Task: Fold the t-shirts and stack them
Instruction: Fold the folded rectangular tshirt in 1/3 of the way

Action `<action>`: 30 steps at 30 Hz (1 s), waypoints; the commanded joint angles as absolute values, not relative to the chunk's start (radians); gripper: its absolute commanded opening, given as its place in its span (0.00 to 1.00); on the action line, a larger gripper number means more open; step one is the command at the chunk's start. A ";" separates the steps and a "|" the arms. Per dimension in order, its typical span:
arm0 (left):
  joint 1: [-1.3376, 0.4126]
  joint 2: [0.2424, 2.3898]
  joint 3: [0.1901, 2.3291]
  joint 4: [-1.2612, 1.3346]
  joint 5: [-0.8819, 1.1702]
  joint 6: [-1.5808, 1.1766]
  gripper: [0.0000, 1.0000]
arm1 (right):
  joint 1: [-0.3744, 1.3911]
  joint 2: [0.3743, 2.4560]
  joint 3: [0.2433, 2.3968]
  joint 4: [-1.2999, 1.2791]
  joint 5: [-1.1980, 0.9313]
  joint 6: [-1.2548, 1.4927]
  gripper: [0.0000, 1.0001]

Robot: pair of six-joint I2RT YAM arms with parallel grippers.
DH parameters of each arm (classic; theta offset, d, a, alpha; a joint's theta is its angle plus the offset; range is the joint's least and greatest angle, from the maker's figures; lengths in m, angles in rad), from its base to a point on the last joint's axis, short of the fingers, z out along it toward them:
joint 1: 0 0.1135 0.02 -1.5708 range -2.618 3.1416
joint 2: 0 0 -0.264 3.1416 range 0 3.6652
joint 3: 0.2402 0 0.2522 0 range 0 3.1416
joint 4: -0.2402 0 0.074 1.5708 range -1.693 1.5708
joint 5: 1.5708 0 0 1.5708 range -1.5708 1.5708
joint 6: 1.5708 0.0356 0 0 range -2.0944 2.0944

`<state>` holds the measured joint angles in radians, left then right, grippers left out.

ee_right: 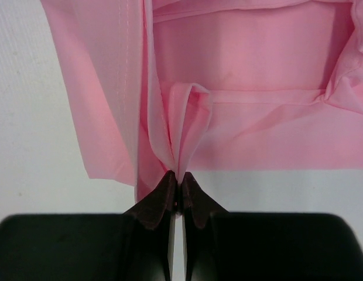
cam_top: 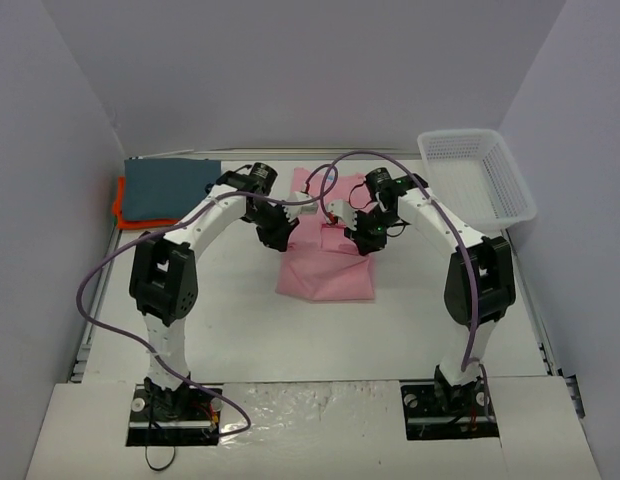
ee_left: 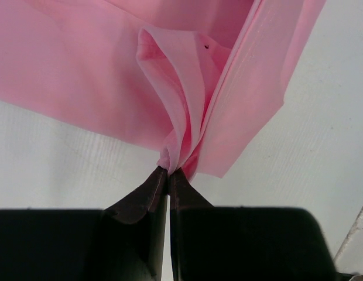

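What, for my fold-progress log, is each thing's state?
pink t-shirt: partly folded, pinched by both grippers
blue-grey t-shirt: folded, atop orange t-shirt
orange t-shirt: beneath, edge showing
basket: open side up
left gripper: jaws shut on pink t-shirt
right gripper: jaws shut on pink t-shirt

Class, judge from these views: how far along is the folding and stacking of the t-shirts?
Done: the blue-grey shirt lies folded on the orange shirt, far left. In hand: left gripper and right gripper pinch the pink shirt, partly folded. Left: finish folding, stack it there.
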<state>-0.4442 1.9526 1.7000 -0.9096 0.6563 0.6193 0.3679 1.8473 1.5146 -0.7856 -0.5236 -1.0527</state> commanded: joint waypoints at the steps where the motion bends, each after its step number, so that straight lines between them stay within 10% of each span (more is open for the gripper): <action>1: -0.449 1.956 1.785 -0.919 0.663 0.657 0.02 | 0.344 1.884 1.574 -0.816 -0.480 -1.020 0.00; 30: -0.440 2.224 2.082 -0.953 0.629 0.666 0.05 | 0.253 2.121 1.753 -0.815 -0.459 -1.077 0.00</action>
<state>-0.4297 2.2406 2.0155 -0.9276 0.6212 0.6167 0.2741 2.0861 1.7119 -0.7818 -0.4938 -1.1107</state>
